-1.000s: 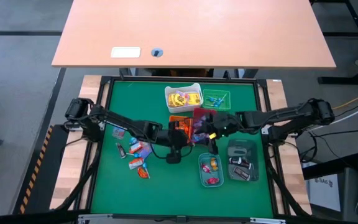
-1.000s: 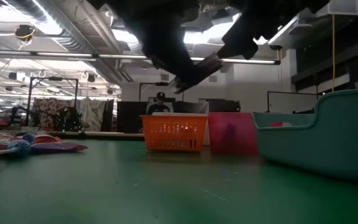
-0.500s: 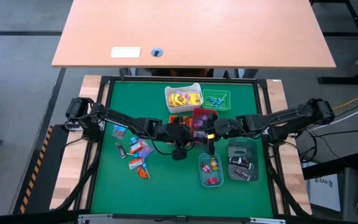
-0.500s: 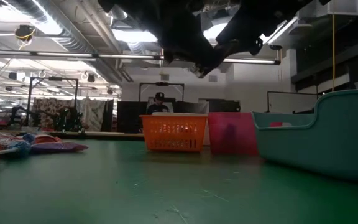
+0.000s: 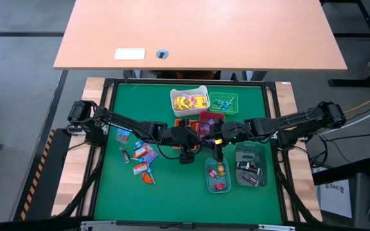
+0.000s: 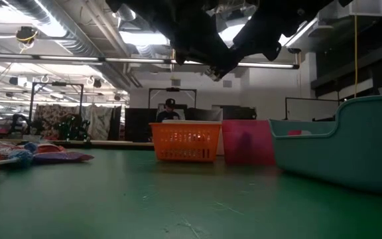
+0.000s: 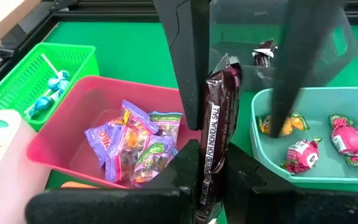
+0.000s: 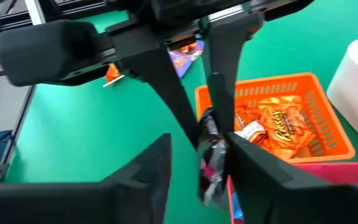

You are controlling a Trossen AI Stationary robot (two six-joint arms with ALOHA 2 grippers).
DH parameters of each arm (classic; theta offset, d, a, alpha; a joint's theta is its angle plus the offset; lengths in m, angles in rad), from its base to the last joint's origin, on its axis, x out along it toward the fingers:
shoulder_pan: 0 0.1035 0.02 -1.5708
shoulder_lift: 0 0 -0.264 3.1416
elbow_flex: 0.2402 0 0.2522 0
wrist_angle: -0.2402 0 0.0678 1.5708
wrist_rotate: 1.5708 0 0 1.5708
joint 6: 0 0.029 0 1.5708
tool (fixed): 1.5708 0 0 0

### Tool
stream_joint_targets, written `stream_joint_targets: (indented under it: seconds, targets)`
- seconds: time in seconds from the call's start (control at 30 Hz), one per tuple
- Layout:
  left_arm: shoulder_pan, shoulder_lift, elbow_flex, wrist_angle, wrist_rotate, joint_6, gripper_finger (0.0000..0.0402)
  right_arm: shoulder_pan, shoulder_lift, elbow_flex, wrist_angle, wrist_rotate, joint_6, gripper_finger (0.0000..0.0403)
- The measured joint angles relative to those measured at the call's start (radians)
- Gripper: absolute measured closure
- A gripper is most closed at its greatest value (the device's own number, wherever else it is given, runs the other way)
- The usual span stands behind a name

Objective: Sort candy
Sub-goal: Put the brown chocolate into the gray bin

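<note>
While a dark brown wrapped candy bar [image 7: 215, 134] hangs upright above the middle of the green desk [image 5: 172, 186], the left gripper [image 5: 196, 142] has its jaws shut on it, pinching the wrapper at its lower part in the left wrist view. From the right of the high view the right gripper [image 5: 205, 140] meets it, its jaws partly open on either side of the same bar; the right wrist view shows the bar [image 8: 209, 155] between those two dark fingers, but whether they press on it I cannot tell. Just behind the meeting point, at the centre of the high view, sit the red bin [image 5: 212, 118] with purple-wrapped candy [image 7: 129, 143] and the orange bin [image 8: 328, 140] with orange packets. Above them in the frame stand the white bin [image 5: 189, 101] of yellow candy and the green bin [image 5: 224, 101]. Below and to the right lie a teal bin [image 5: 216, 176] holding pink and yellow sweets and a clear bin [image 5: 250, 164] with dark bars. At the left centre of the high view, loose candy [image 5: 140, 159] lies scattered on the desk, well apart from the bins.
</note>
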Motion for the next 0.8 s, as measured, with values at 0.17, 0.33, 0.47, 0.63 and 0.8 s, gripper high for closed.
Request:
stream_joint_targets:
  seconds: [0.17, 0.33, 0.47, 0.63, 0.8]
  targets:
    - [-0.001, 0.0, 0.0, 0.0, 0.002, 0.0, 0.0368, -0.001, 0.0, 0.0, -0.002, 0.001, 0.0, 0.0333]
    - [-0.001, 0.0, 0.0, -0.002, 0.003, 0.0, 0.0364, -0.001, 0.0, 0.0, -0.001, 0.001, -0.004, 0.0387]
    - [-0.001, 0.0, 0.0, -0.001, 0.003, -0.001, 0.0336, -0.001, 0.0, 0.0, 0.0, -0.017, -0.004, 0.0386]
    - [-0.001, 0.0, 0.002, 0.006, 0.004, -0.004, 0.0286, -0.002, -0.028, 0.0, -0.035, -0.066, -0.004, 0.0364]
    - [0.0, 0.0, 0.002, -0.003, 0.003, -0.003, 0.0259, -0.001, -0.117, 0.0, -0.209, -0.147, 0.0, 0.0375]
